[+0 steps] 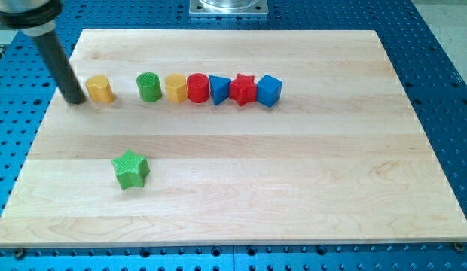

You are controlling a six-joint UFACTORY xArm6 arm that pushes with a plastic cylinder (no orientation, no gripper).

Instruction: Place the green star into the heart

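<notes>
The green star (130, 168) lies alone at the lower left of the wooden board (294, 188). A yellow block (100, 89) that looks like the heart sits at the left end of a row near the view's top. My tip (74, 101) rests on the board just left of this yellow block, very close to it or touching it. The tip is well above and to the left of the green star. The dark rod slants up to the view's top left corner.
Right of the yellow heart, the row has a green cylinder (148, 86), a second yellow block (175, 87), a rounded red block (197, 87), a blue triangle (219, 89), a red star (242, 89) and a blue cube (269, 90). A blue perforated table surrounds the board.
</notes>
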